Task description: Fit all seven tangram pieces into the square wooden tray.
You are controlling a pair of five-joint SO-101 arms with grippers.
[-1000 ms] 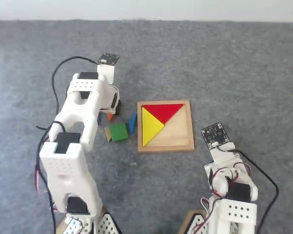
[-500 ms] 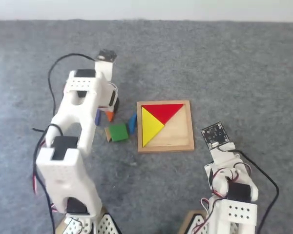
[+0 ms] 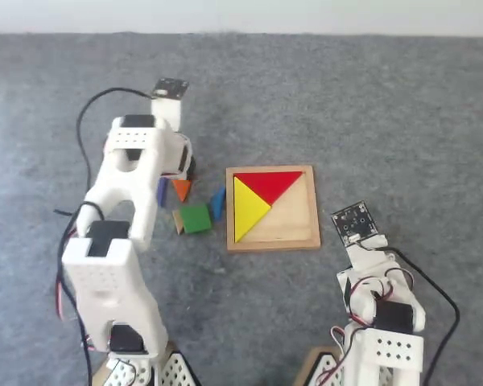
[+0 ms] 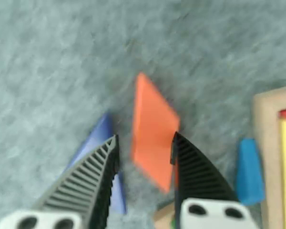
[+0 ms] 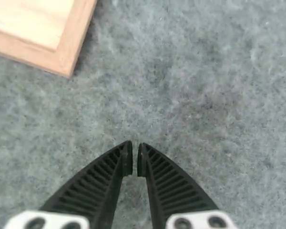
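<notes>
Progress was at an early stage. In the square wooden tray [image 3: 311, 211] only two pieces lay flat: the red triangle [image 3: 267, 185] along the far edge and the yellow triangle [image 3: 249, 207] along the edge that faced the loose pieces. The two touched each other along one slanted side. The other half of the tray floor showed bare wood.

The remaining pieces lay on the grey carpet [image 3: 386, 121] just beside that same edge of the tray, and as far as I could count there were five. The light blue piece [image 3: 218, 203] was nearest to the tray. Beside it came the green square [image 3: 196, 218], with a small tan piece [image 3: 178, 221] touching it. A little farther stood the orange piece [image 4: 152, 138] and the dark blue piece [image 4: 97, 138].

The left gripper [image 4: 145, 143] hung over this group with its claw spread. The orange piece was between the two fingers: one finger seemed to be at its edge, while the other was apart from it, so I judged that nothing was pinched yet. The right gripper [image 5: 135, 152] had its claw pressed together on nothing, above bare carpet near a corner of the tray.

So two of seven were done. The orange piece looked like the next one to go in, and the four others had not yet been taken up.
</notes>
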